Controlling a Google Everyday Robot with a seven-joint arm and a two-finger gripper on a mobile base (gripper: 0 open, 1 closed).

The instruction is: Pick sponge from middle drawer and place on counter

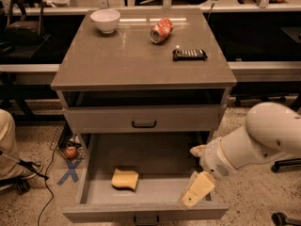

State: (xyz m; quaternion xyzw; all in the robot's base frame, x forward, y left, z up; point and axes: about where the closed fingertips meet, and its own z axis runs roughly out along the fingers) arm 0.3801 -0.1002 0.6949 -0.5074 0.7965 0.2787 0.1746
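Observation:
The pale yellow sponge [124,179] lies on the grey floor of the open middle drawer [94,164], left of centre and near the front. My gripper [196,190], with cream-coloured fingers, hangs over the drawer's right front corner, to the right of the sponge and apart from it. The white arm reaches in from the right. The grey-brown counter [127,60] tops the cabinet above.
On the counter stand a white bowl [105,20], a crushed red can [161,30] and a dark flat object [189,54]. A shallower closed drawer front with a black handle [144,124] sits above the open drawer. A blue X mark [70,172] is on the floor at left.

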